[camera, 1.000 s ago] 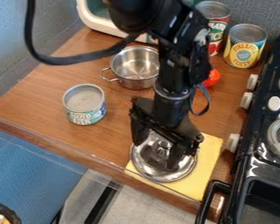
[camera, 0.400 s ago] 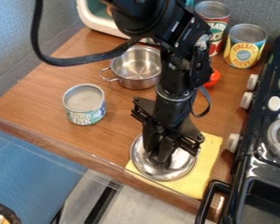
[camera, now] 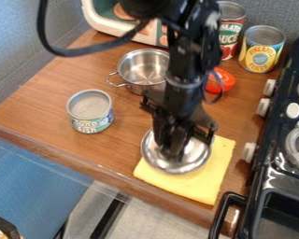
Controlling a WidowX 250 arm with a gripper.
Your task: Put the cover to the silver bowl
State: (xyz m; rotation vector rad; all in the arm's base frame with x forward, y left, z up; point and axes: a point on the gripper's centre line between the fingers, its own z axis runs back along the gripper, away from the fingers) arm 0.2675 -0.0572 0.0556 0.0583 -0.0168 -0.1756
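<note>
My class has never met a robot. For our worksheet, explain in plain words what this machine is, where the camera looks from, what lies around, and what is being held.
The machine is a black robot arm, entering from the top edge. Its end effector, the grasping part, points down and grips a round silver cover from above, over a yellow cloth.

One fixed camera looks down at a slant on the wooden counter.

Farther back stands the silver bowl, really a small handled pot, uncovered. Left of it in the picture, nearer us, is a short can. Two taller cans and a red object stand behind, with a toy stove at the right.
</note>
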